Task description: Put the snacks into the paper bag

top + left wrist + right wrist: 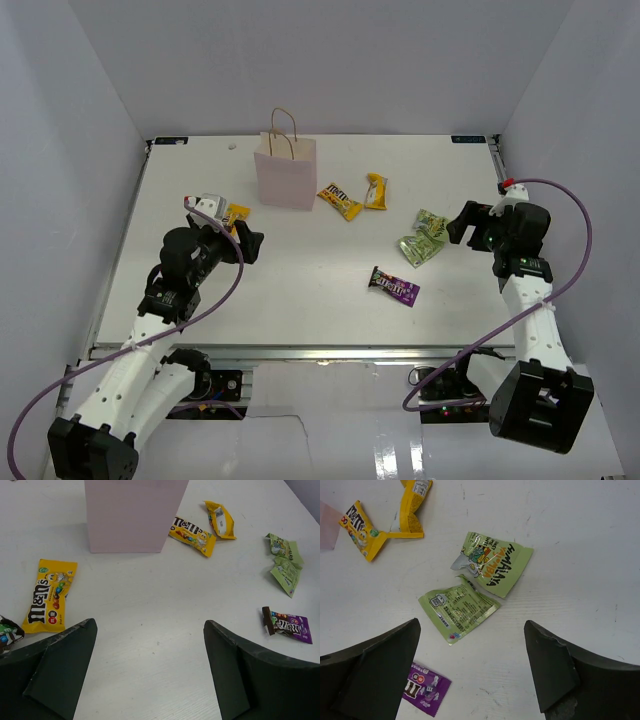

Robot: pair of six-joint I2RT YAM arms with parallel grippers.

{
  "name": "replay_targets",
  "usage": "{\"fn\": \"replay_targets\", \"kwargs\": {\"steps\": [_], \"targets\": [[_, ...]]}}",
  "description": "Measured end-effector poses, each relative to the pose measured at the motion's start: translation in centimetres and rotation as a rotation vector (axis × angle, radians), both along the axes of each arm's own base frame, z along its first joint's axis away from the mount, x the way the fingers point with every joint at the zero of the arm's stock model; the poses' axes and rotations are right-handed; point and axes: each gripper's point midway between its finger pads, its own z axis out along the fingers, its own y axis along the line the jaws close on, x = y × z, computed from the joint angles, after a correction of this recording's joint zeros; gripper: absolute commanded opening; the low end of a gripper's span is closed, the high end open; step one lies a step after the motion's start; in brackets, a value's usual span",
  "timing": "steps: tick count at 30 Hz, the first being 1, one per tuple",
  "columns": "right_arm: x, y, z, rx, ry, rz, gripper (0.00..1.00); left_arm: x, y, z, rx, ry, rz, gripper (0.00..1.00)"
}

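The pale pink paper bag stands upright at the back, also in the left wrist view. A yellow packet and another yellow one lie right of it. Two crinkly green packets lie below my right gripper, which is open and empty just right of them. A dark purple packet lies in the middle, also in the right wrist view. A yellow-orange packet lies behind my left gripper, open and empty.
White walls close in the table on three sides. A dark packet end shows at the left edge of the left wrist view. Purple cables loop beside both arms.
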Motion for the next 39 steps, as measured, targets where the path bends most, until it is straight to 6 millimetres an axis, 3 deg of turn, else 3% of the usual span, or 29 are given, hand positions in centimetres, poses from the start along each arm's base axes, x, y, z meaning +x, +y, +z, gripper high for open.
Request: {"fn": "replay_targets", "kwargs": {"steps": [5, 9, 12, 17, 20, 26, 29, 34, 39], "targets": [[-0.2, 1.1, 0.5, 0.002, -0.024, 0.079, 0.9, 0.3, 0.0, -0.5, -0.023, 0.031, 0.022, 0.98], [-1.6, 4.0, 0.7, -0.044, -0.097, 0.329, 0.9, 1.0, -0.2, -1.9, -0.054, 0.118, 0.05, 0.97], [-3.1, 6.1, 0.1, -0.083, -0.125, 0.518, 0.9, 2.4, 0.0, -3.7, -0.109, 0.236, 0.08, 0.86], [-4.4, 7.7, -1.7, -0.083, -0.093, 0.691, 0.9, 4.5, 4.3, -8.3, -0.313, 0.5, 0.308, 0.81], [-5.0, 8.3, -2.2, -0.095, -0.084, 0.735, 0.9, 5.0, 5.5, -10.8, -0.405, 0.633, 0.428, 0.79], [-5.3, 9.0, -2.1, -0.115, -0.105, 0.784, 0.9, 6.3, 6.4, -11.7, -0.482, 0.704, 0.586, 0.78], [-5.3, 9.0, -2.0, -0.123, -0.113, 0.787, 0.9, 8.4, 7.0, -11.7, -0.459, 0.702, 0.616, 0.79], [-5.3, 9.1, -1.9, -0.125, -0.119, 0.793, 0.9, 12.8, 7.5, -11.8, -0.226, 0.647, 0.466, 0.77], [-5.3, 9.1, -1.9, -0.125, -0.12, 0.794, 0.9, 13.5, 8.7, -12.1, 0.039, 0.56, 0.324, 0.77]]}}
